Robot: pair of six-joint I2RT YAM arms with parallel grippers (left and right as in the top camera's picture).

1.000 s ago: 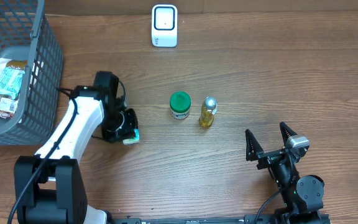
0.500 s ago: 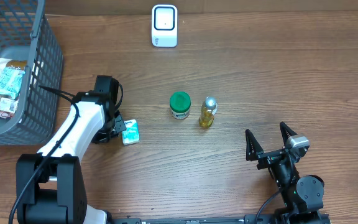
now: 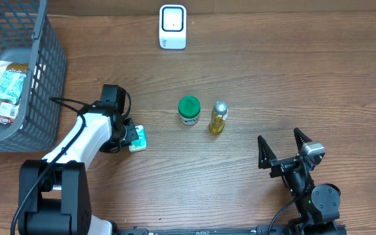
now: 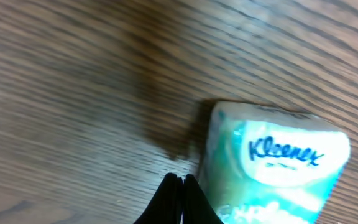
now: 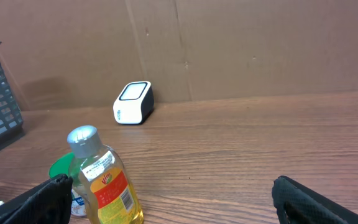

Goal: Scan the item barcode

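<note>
Sliding off the Kleenex tissue pack and back against it within a second, the left claw now sits jaws together, empty, at the pack's edge, apparently nudging it for a better grip. Pack lies left of the counter centre, well apart from the scanner at the far edge; the right claw waits near the front edge, jaws apart.

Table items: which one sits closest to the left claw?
The Kleenex tissue pack, right beside the shut left gripper; the green-lidded jar and yellow bottle stand farther off.
</note>
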